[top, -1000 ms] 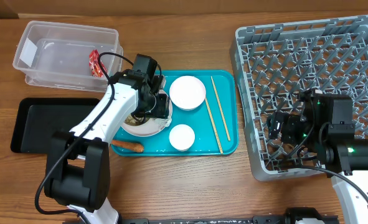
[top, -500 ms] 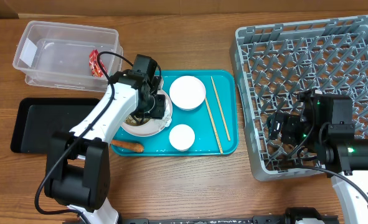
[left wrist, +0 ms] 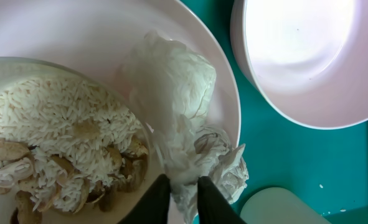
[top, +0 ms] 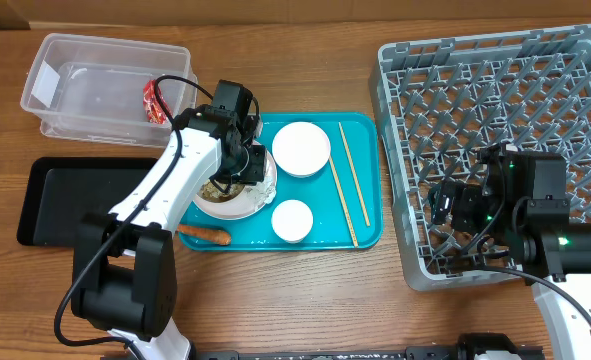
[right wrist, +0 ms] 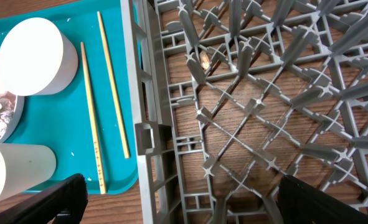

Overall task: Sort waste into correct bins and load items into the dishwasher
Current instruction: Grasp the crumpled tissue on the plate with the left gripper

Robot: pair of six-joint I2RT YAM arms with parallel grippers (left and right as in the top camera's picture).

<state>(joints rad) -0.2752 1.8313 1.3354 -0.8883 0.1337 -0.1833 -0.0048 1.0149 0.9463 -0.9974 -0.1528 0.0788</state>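
Rice (left wrist: 53,124) beside tissue (left wrist: 171,87), bowl (left wrist: 308,56) and cup (left wrist: 283,206) near

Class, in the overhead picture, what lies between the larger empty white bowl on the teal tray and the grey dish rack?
The pair of wooden chopsticks, lying on the teal tray; the overhead view shows it.

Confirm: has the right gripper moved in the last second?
No. The right gripper is at the same spot over the grey dish rack, near its corner nearest the teal tray, jaws open.
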